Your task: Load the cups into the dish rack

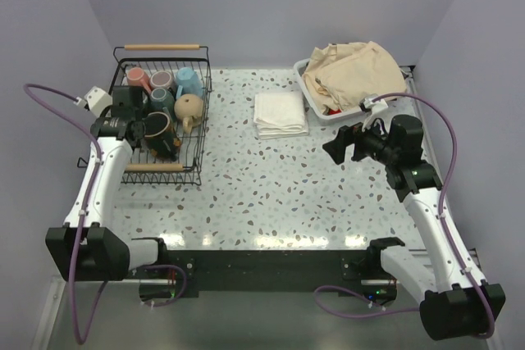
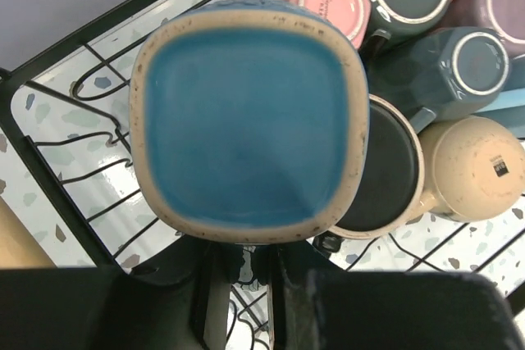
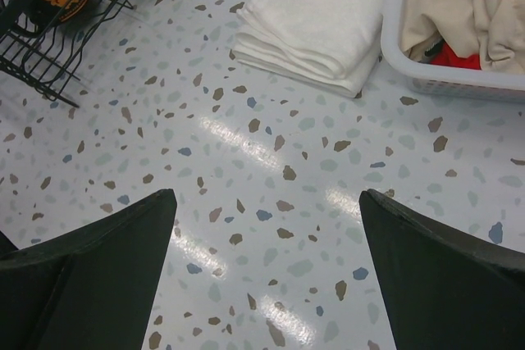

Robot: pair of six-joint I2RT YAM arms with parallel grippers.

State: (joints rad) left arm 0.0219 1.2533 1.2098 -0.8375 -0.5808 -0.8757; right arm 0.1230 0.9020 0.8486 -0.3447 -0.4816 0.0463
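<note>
The black wire dish rack [image 1: 199,112] with wooden rod handles stands at the far left. In it are upside-down mugs: pink [image 1: 137,79], mauve [image 1: 162,81], light blue [image 1: 189,81], grey-teal [image 1: 162,100], tan [image 1: 190,106] and a dark-based one [image 1: 156,123]. My left gripper [image 1: 164,138] is inside the rack, shut on an upside-down blue mug. The left wrist view shows that mug's square blue underside [image 2: 246,116] right above the gripper [image 2: 242,256]. The pink [image 2: 332,2], grey-teal [image 2: 459,63] and tan [image 2: 472,170] mugs stand beside it. My right gripper [image 1: 336,147] [image 3: 267,198] is open and empty over the table.
A folded white towel [image 1: 280,114] [image 3: 316,18] lies at the middle back. A white tub [image 1: 321,114] [image 3: 443,79] holding beige cloth stands at the back right. The rack's near corner [image 3: 41,55] shows in the right wrist view.
</note>
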